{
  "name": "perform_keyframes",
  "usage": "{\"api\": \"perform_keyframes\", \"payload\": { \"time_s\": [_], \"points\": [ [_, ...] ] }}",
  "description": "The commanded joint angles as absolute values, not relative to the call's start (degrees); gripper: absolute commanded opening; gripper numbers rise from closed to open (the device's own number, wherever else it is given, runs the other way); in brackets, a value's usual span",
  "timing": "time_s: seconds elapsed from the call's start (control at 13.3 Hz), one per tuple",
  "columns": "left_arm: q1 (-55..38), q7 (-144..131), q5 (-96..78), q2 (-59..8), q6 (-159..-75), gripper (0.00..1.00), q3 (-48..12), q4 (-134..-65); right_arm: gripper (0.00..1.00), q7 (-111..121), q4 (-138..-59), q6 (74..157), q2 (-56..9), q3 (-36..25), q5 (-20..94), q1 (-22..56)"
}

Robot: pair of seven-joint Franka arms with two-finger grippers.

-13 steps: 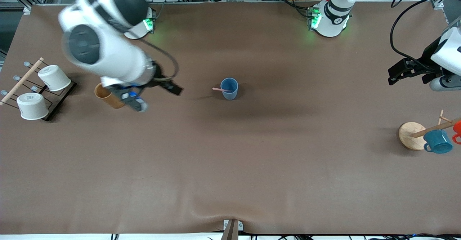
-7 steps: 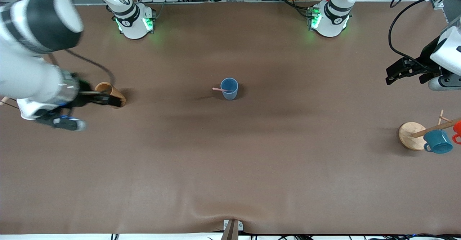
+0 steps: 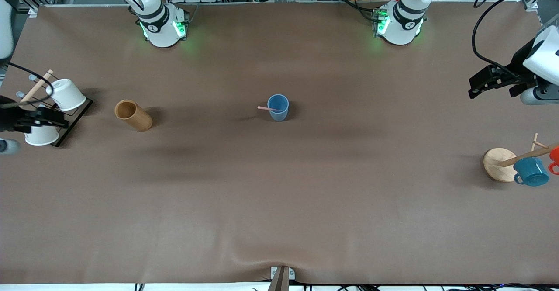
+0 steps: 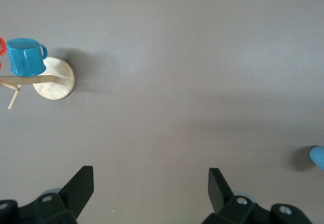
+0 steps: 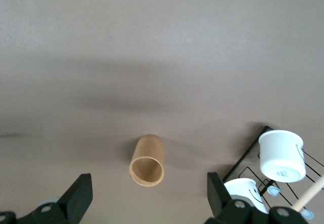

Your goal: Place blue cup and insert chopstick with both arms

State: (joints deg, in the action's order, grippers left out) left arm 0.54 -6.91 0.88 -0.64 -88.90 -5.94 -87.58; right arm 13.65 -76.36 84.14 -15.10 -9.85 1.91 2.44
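Standing: blue cup point(image 3: 278, 107) upright mid-table, chopstick point(image 3: 267, 108) inside, well apart from both grippers.
Left gripper point(image 3: 483, 82): spread wide, empty.
Right gripper point(image 3: 41, 119): spread, empty, over white cups point(image 3: 65, 94).

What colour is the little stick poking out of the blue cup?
Pale pink. The thin chopstick leans out of the plain blue cup, clearest in the front view.
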Motion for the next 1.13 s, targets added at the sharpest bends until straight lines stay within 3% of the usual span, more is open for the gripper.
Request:
{"api": "perform_keyframes", "payload": {
  "time_s": [0.0,0.08,0.15,0.38,1.05],
  "points": [
    [0.7,-6.9,-0.1,1.1,-88.1,1.0,-5.8,-88.8,1.0,14.6,-91.7,90.1,-3.2,-9.6,1.1,1.9],
    [0.7,-6.9,-0.1,1.8,-88.1,1.0,-5.9,-89.5,1.0,14.6,-98.3,95.0,1.2,-9.3,1.0,1.8],
    [0.7,-6.9,-0.1,2.1,-88.1,1.0,-5.9,-89.8,1.0,14.5,-99.4,96.1,1.8,-8.5,1.0,0.4],
    [0.7,-6.8,-0.1,2.1,-88.1,1.0,-5.8,-89.6,1.0,14.4,-98.9,94.7,1.8,-2.6,1.0,-5.7],
    [0.7,-6.3,0.0,1.5,-88.1,1.0,-5.7,-88.1,1.0,13.4,-92.6,92.0,1.1,-2.4,0.4,-4.7]
  ]
}}
